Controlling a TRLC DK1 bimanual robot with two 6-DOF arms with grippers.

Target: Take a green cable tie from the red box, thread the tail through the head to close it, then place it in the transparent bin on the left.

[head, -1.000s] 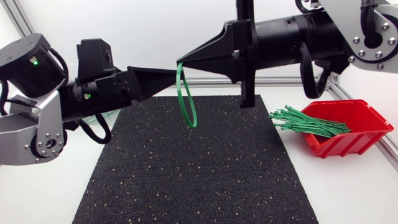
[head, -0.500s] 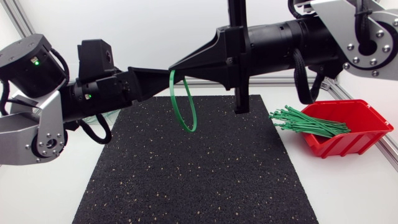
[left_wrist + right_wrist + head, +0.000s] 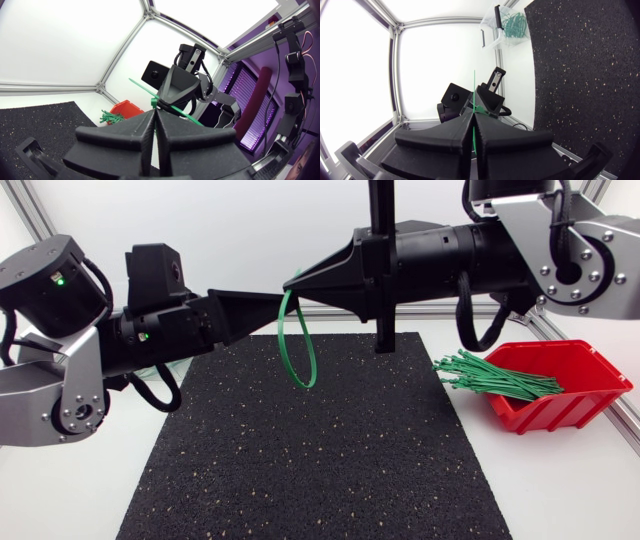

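Observation:
A green cable tie (image 3: 281, 340) hangs as a loop above the black mat (image 3: 310, 460), held up between both arms. My left gripper (image 3: 281, 299) comes in from the left, shut on the tie near its head (image 3: 154, 102). My right gripper (image 3: 291, 286) meets it tip to tip from the right, shut on the tie's tail (image 3: 474, 90). In the left wrist view the tail (image 3: 142, 86) sticks out past the right gripper (image 3: 172, 92). The red box (image 3: 575, 395) stands at the right with a bundle of green ties (image 3: 495, 377) spilling over its edge. The transparent bin (image 3: 507, 25) holds several green ties.
The mat covers the middle of the white table (image 3: 560, 490). An aluminium frame (image 3: 30, 215) runs around the table's edges. My left arm (image 3: 60, 350) fills the left side and hides the bin in the head view.
My right arm has shifted a little to the left and its wrist link has turned. The loop swung left, then came back. The left arm has stayed put.

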